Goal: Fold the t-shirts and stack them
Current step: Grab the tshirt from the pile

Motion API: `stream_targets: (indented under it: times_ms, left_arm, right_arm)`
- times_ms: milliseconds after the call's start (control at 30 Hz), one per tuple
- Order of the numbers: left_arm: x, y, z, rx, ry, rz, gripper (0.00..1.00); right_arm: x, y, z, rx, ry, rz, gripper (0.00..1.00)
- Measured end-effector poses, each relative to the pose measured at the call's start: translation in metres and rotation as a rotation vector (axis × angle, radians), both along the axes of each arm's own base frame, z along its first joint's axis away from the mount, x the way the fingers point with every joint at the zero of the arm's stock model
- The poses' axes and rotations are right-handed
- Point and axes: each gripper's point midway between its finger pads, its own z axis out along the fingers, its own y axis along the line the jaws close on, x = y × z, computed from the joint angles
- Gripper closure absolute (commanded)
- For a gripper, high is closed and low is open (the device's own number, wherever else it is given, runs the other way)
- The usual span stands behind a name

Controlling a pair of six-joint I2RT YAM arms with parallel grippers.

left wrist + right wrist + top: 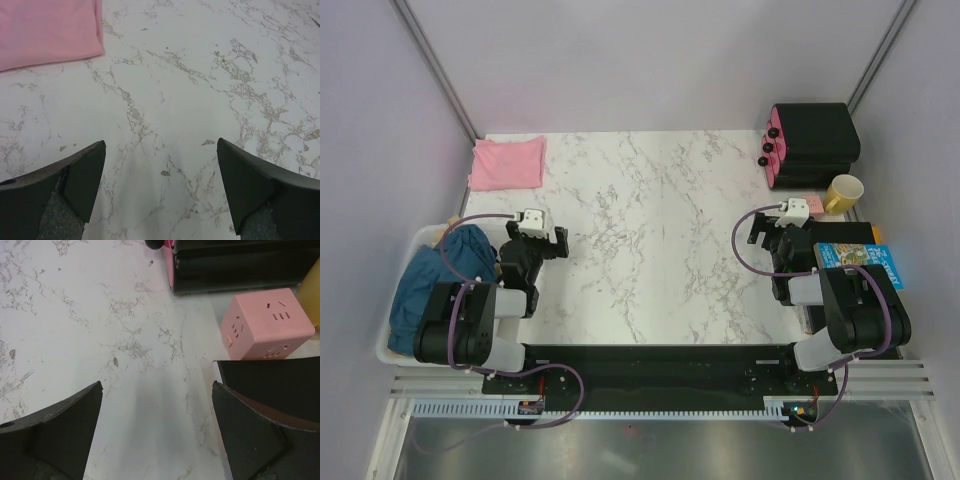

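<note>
A pale pink t-shirt (pixel 507 163) lies folded flat at the far left corner of the marble table (pixel 650 230); its edge also shows in the left wrist view (pixel 47 30). A dark teal-blue t-shirt (pixel 432 277) lies crumpled in a white bin (pixel 395 320) at the near left. My left gripper (pixel 542 243) is open and empty over bare marble, just right of the bin; its fingers (pixel 75 180) are spread wide. My right gripper (pixel 768 232) is open and empty over marble near the right edge, with its fingers (pixel 65 425) spread wide.
A black box with pink ends (pixel 812 143) stands at the far right. A yellow mug (pixel 844 193) and a pink cube-shaped power socket (pixel 267 325) sit in front of it. A blue printed book (pixel 860 265) lies at the right edge.
</note>
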Motion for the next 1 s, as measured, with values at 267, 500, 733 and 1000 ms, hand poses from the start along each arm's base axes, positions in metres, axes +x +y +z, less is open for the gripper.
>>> stream_targets:
  times_ms: [267,500,733,1000]
  left_arm:
    - [0.0,0.0,0.0,0.0,0.0,0.0,0.0]
    - [-0.005,-0.02,0.02,0.01,0.026,-0.129,0.0]
    - [0.018,-0.033,0.157,0.195,-0.091,-0.263,0.0]
    - [0.034,0.022,0.182,0.444,0.19,-0.075,0.01]
  right_arm:
    - [0.0,0.0,0.0,0.0,0.0,0.0,0.02]
    - [-0.004,0.013,0.01,-0.01,0.019,0.088,0.02]
    - [0.048,0.053,0.12,-0.151,0.055,0.384,0.02]
    - [0.07,0.026,0.202,-0.279,0.284,0.316,0.02]
